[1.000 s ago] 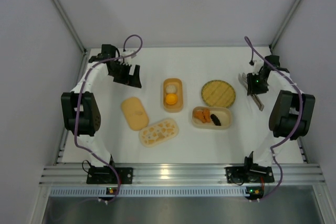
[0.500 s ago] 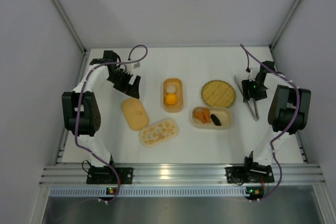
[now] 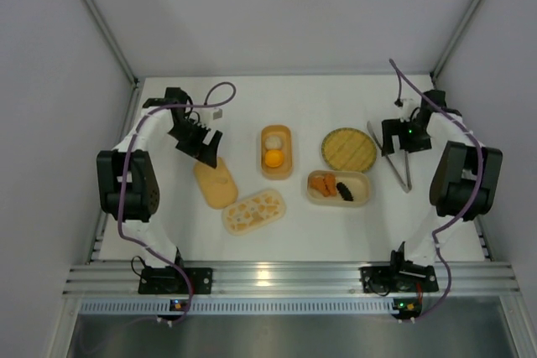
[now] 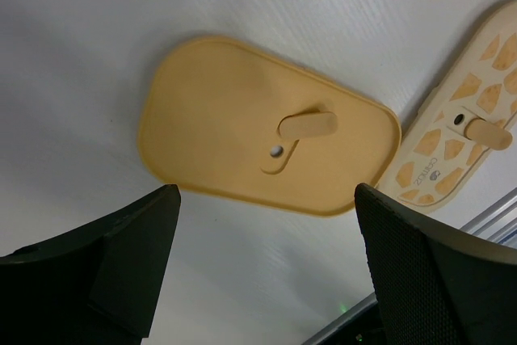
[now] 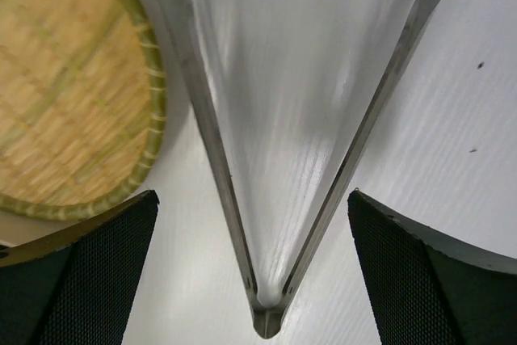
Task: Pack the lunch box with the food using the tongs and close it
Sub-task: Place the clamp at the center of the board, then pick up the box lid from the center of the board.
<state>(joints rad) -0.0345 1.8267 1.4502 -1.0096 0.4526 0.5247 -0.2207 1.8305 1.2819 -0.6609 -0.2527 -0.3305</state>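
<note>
The silver tongs (image 5: 212,143) lie flat on the table, their V joint between my right gripper's (image 5: 254,276) open fingers (image 5: 89,280), touching neither. From above, the tongs (image 3: 399,175) sit right of the yellow plate under the right gripper (image 3: 393,136). One lunch box tray (image 3: 276,172) holds a whitish ball (image 3: 273,138) and a yellow-orange ball (image 3: 273,158). The other tray (image 3: 362,182) holds orange chunks (image 3: 321,183) and a dark piece (image 3: 345,189). My left gripper (image 3: 201,144) hangs open above the plain orange lid (image 4: 266,127), empty (image 4: 266,280).
A round yellow ribbed plate (image 3: 348,149) stands beside the tongs, its rim (image 5: 121,175) close to my right gripper. A patterned lid (image 3: 253,211) lies next to the plain lid (image 3: 216,182), also in the left wrist view (image 4: 468,127). Walls enclose the table on three sides.
My right gripper has opened and let go of the tongs, which now rest on the table. My left gripper has moved toward the plain lid and hovers over it.
</note>
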